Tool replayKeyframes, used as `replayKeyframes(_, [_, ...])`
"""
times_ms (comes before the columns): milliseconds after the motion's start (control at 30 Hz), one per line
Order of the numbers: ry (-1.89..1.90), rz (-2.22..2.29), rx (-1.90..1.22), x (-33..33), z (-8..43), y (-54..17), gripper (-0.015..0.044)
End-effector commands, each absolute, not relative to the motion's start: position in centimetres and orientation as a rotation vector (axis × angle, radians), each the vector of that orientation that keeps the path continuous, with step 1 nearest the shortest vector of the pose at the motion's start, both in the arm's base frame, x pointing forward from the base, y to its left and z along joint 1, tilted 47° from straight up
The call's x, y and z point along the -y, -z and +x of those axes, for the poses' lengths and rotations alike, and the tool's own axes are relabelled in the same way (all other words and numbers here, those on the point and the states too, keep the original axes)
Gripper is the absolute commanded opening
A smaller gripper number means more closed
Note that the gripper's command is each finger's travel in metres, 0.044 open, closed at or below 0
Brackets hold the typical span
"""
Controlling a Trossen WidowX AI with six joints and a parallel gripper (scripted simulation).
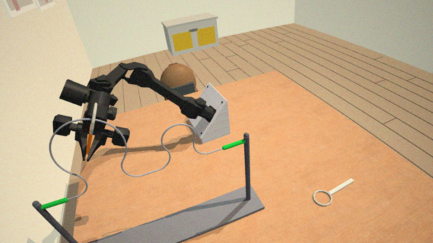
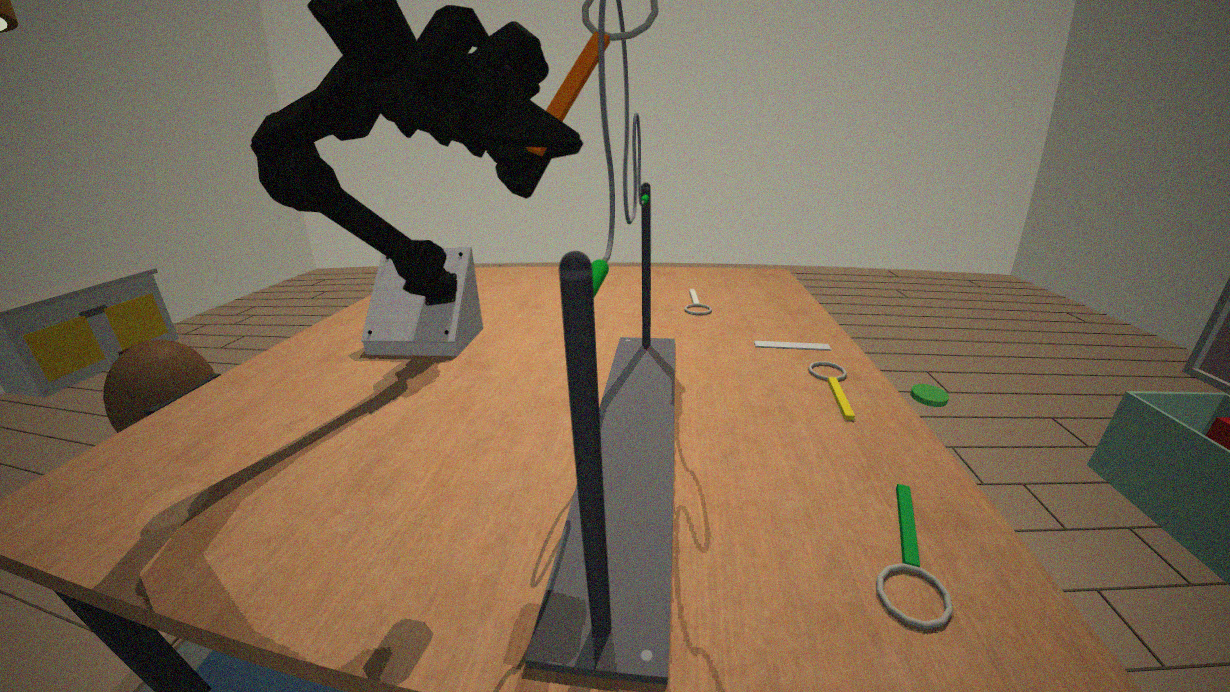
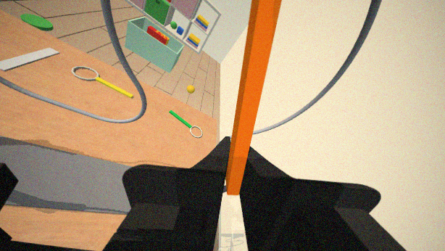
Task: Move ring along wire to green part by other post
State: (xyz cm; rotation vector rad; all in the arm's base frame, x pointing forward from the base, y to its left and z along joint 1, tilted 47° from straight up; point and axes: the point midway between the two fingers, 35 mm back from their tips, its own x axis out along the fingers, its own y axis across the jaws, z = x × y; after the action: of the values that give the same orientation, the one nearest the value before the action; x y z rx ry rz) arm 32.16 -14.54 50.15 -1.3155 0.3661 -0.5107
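Note:
My gripper [image 1: 86, 158] [image 2: 567, 144] [image 3: 232, 141] is shut on the orange handle [image 1: 89, 143] [image 2: 578, 77] [image 3: 254, 83] near its lower end. The pale ring [image 1: 94, 109] [image 2: 641, 30] is above the fingers, seen nearly edge-on in the top view, and out of the wrist view. It is at the top of the large left loop of the grey wire [image 1: 50, 148] [image 3: 145, 101]. The wire appears to pass through it; the clearance is unclear. The left green part [image 1: 54, 203] [image 2: 599, 275] joins the left post [image 1: 61, 233] [image 2: 587, 447]; the right green part [image 1: 234, 144] joins the right post [image 1: 247, 166] [image 2: 645, 275].
The grey base plate [image 1: 172, 222] lies below the wire. The arm's pale mount [image 1: 216, 132] [image 2: 408, 331] stands behind it. A yellow-handled ring [image 2: 842, 400] [image 3: 114, 87], a green-handled ring [image 2: 907, 525] [image 3: 180, 119] and a white bar [image 2: 792, 346] [image 3: 29, 59] lie on the table.

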Motion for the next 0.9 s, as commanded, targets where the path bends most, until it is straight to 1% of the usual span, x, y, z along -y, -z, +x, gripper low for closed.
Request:
replayKeyframes(0, [0.521,-1.37,-0.37,14.7,32.1,-50.1,-0.015])
replayKeyframes(867, [0.581,-1.696,-0.34,14.7,32.1,-51.5,-0.015])
